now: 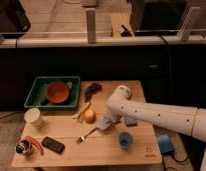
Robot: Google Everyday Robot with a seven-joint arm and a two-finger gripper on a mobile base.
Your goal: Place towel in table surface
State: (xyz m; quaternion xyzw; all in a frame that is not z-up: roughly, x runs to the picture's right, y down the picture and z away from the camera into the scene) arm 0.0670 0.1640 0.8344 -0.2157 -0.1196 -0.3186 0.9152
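Note:
The towel (105,126) is a crumpled grey-blue cloth at the middle of the wooden table (71,155), just right of a round orange fruit (89,116). My white arm reaches in from the right and bends down over it. My gripper (109,120) is at the arm's lower end, right at the towel and touching its top. The arm hides part of the towel.
A green tray (36,92) with a red bowl (57,93) stands at the back left. Around the towel lie a fork (86,135), a blue cup (125,141), a blue sponge (130,121) and a dark bunch (92,89). At the left are a white cup (33,117), a black phone (52,145) and a can (23,148).

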